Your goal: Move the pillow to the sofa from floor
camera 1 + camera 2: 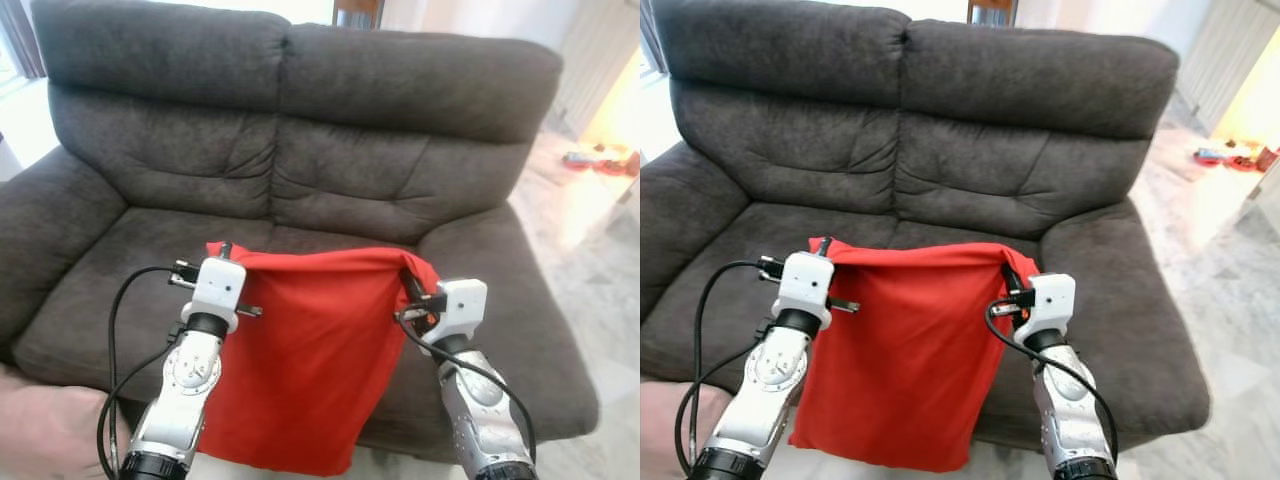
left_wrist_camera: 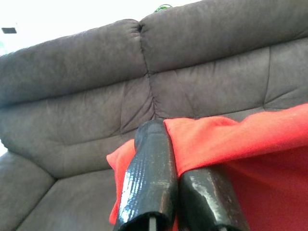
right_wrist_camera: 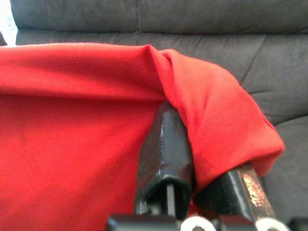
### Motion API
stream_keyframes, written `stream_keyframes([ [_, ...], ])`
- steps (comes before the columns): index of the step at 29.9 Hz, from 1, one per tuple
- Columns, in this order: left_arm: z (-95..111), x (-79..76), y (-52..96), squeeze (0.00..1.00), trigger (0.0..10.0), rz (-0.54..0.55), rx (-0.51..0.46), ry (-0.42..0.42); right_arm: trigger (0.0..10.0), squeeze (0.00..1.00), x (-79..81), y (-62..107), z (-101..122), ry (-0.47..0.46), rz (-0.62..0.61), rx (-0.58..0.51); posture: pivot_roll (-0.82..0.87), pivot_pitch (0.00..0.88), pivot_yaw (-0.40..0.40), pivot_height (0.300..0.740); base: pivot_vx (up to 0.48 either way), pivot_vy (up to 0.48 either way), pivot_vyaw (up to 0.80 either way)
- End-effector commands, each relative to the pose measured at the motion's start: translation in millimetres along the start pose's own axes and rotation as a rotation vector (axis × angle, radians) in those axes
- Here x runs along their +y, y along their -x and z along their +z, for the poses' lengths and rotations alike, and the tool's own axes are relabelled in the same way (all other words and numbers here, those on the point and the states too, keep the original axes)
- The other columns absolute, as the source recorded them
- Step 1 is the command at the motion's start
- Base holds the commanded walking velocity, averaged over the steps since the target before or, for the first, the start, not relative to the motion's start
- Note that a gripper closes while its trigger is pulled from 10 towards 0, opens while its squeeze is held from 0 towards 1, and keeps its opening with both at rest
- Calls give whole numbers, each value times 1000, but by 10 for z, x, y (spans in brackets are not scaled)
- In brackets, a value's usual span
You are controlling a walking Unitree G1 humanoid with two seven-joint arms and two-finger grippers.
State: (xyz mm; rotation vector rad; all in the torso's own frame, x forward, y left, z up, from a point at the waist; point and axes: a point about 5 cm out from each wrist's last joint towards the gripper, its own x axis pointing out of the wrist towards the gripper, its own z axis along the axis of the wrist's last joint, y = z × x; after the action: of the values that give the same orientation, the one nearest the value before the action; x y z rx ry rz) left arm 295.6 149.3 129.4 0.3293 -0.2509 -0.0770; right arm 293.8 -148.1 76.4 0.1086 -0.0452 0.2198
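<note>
A red pillow (image 1: 305,350) hangs flat in front of the dark grey sofa (image 1: 290,140), its lower edge below the front of the seat. My left gripper (image 1: 224,250) is shut on the pillow's top left corner (image 2: 144,149). My right gripper (image 1: 410,275) is shut on the top right corner (image 3: 207,120). The top edge stretches taut between both grippers, just above the seat cushions (image 1: 750,250). Red cloth folds over the black fingers (image 3: 163,144) in the right wrist view.
The sofa has two back cushions and padded arms (image 1: 45,220) on either side. Pale marble floor (image 1: 600,260) lies to the right, with small red items (image 1: 600,160) farther back. A pinkish object (image 1: 45,430) sits at the lower left.
</note>
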Motion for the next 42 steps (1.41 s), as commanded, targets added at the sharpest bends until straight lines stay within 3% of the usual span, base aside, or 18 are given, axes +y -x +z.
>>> stream_keyframes([
  [1,85,116,-37,0,10000,37,-54,-15,10000,0,-146,-52,223,9,-71,-111,108,1,-72,740,0,-405,0],
  [19,139,121,-10,0,10000,14,-92,-20,10000,0,-116,-78,294,23,-61,-146,115,0,-76,740,0,-68,0],
  [28,260,122,-32,0,10000,-4,-147,-51,10000,0,-97,-116,406,36,-57,-198,117,0,-77,740,0,0,0],
  [42,691,279,-150,0,10000,63,-290,-136,10000,0,-60,-199,870,79,-59,-362,118,8,-81,740,0,0,0],
])
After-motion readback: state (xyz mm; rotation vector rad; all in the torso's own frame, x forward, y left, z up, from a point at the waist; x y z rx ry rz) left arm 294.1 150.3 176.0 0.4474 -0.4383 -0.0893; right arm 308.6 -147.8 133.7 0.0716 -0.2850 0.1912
